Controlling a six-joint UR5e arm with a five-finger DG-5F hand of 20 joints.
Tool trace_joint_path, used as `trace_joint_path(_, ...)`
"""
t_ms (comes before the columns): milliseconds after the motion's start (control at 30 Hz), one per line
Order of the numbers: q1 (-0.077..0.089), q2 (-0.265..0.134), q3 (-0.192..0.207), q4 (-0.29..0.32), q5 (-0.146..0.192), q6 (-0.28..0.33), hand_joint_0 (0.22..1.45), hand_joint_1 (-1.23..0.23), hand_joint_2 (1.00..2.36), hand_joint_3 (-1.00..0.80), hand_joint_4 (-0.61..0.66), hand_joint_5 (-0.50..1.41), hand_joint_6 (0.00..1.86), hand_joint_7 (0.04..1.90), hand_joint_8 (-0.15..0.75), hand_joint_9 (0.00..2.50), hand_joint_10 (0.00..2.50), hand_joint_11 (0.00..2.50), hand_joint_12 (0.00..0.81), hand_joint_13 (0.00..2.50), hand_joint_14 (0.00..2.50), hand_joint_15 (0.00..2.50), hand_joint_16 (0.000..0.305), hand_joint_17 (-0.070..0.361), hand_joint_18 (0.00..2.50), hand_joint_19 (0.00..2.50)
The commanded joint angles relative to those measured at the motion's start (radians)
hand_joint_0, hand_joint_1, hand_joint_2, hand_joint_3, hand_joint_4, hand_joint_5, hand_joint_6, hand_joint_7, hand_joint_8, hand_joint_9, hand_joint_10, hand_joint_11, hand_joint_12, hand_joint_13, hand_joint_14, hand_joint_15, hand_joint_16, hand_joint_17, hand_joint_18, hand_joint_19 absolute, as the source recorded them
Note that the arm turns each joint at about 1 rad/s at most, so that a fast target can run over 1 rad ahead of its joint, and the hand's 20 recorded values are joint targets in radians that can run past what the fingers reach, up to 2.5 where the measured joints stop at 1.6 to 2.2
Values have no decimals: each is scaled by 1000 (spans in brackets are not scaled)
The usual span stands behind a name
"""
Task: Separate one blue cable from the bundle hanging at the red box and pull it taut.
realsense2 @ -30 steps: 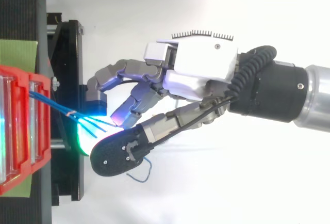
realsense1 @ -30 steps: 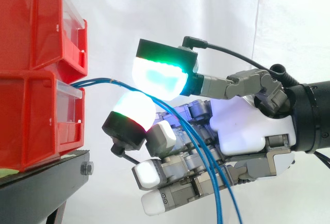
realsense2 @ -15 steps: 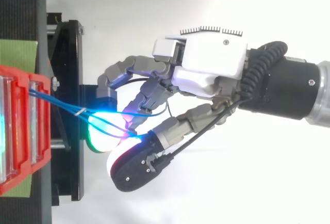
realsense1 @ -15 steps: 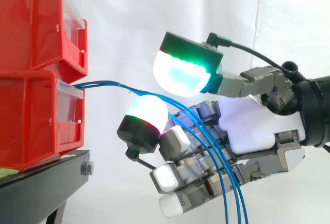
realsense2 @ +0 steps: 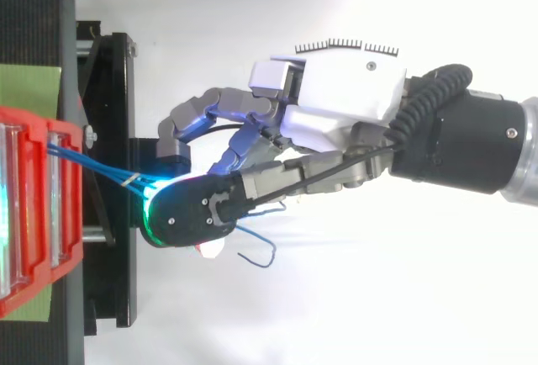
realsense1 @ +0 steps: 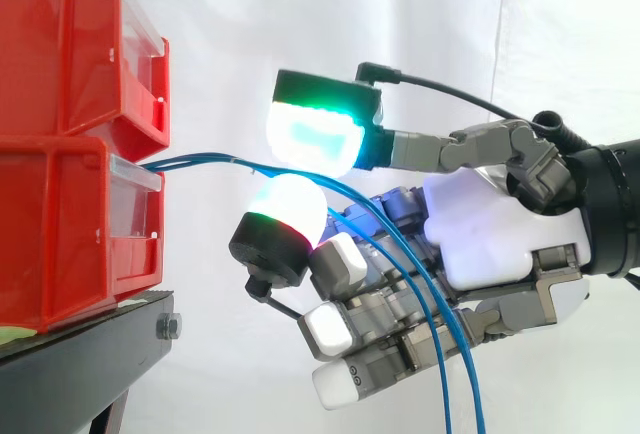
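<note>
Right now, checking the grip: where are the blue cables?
Side view: the blue cables leave the lower red box at left, pass pinched between the hand's pads, then hang down.
</note>
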Motion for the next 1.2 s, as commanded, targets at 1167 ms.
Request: trace_joint_path(1167,-25,20,-13,20,12,-105,461,-702,1000,-500,167,-140,883,1145,418,1209,17,1130,399,1079,22,645,50,113,953,529)
